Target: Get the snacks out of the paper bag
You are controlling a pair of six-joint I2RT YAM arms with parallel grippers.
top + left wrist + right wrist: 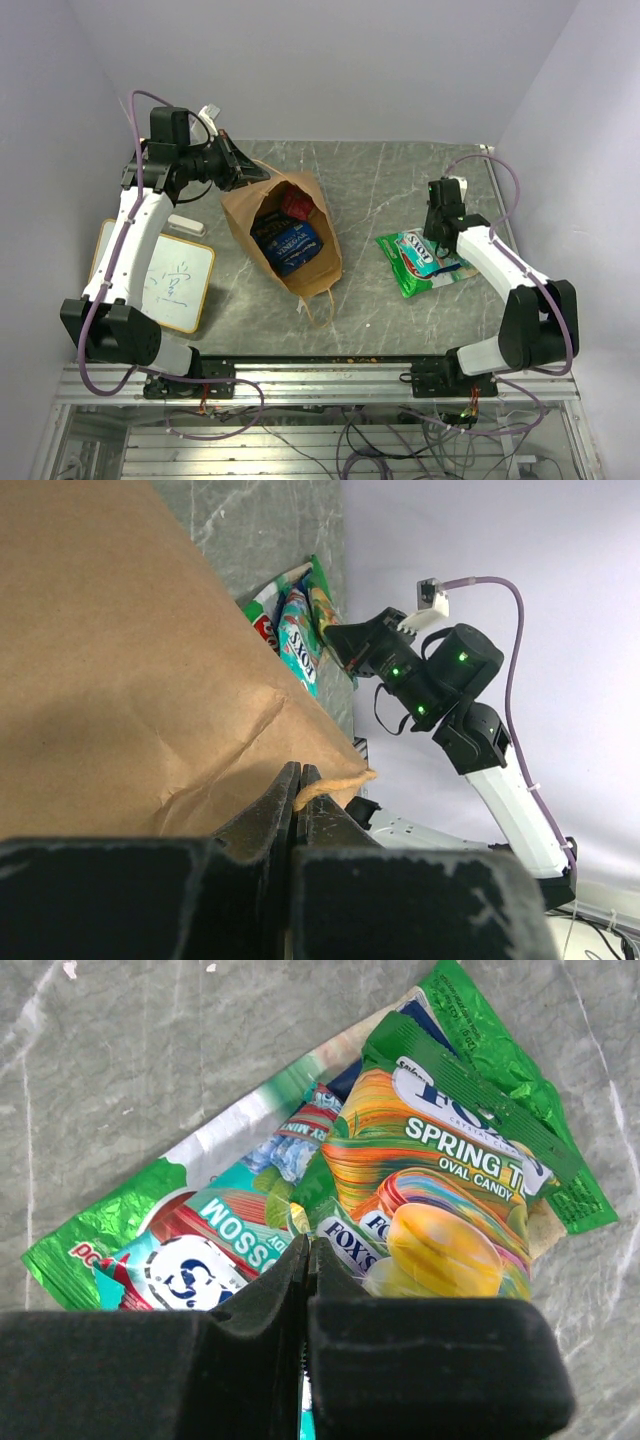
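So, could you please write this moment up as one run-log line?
left hand: shut on paper bag rim | right hand: shut above taken-out packets | in bag: blue packets, red packet

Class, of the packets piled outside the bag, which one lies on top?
The yellow-green crinkly Fox's packet; it overlaps the teal packet and green-white packet beneath.

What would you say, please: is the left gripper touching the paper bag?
Touching. The left wrist view shows the left gripper shut at the paper bag's edge, its string handle pinched between the closed jaws.
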